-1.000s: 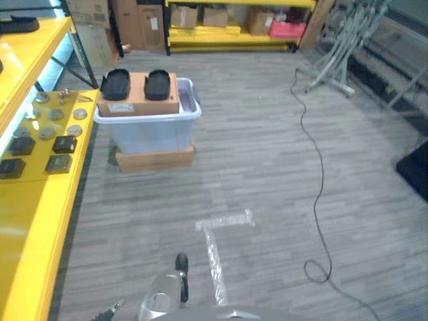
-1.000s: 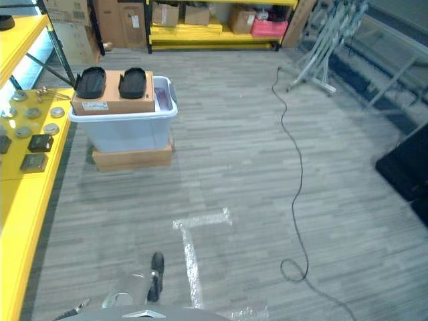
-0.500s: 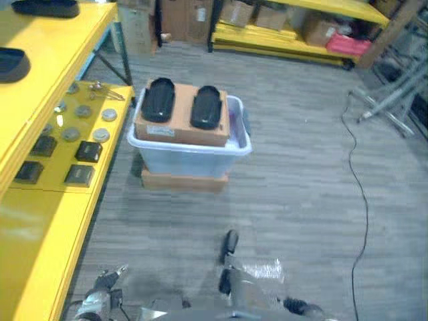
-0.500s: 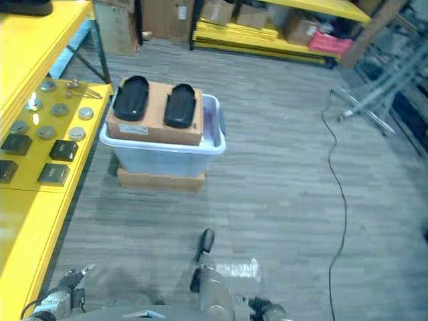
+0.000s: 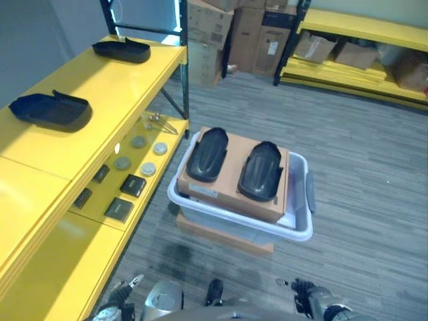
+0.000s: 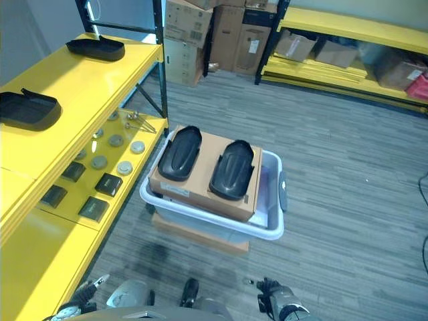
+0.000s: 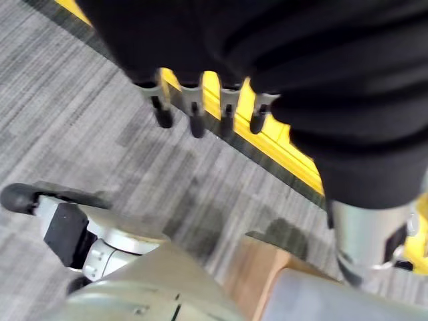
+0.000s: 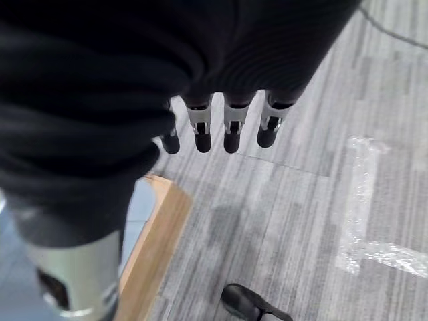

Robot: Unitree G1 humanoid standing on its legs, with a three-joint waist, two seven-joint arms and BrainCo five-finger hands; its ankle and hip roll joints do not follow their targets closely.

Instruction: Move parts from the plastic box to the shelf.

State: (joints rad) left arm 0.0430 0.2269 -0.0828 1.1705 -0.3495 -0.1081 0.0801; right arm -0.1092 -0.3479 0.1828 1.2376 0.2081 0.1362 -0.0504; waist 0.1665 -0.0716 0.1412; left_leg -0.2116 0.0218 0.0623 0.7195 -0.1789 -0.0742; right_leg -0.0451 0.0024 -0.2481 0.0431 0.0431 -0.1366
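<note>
Both the left robot hand [image 7: 200, 110] and right robot hand [image 8: 227, 127] hang low, fingers seemingly relaxed, empty.

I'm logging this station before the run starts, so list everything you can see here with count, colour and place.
black parts: two, black, side by side on the cardboard box
cardboard box: one, brown, sitting in the plastic box
plastic box: one, pale translucent, on a flat brown board on the floor beside the shelf
shelf: one, yellow, at the robot's left
black trays: two, black, on the shelf's top level
small parts: several, round grey and square dark, on the lower level
cartons: several, brown, behind
far rack: one, yellow, holding boxes
left hand: low by the shelf, open
right hand: low over the floor, open
</note>
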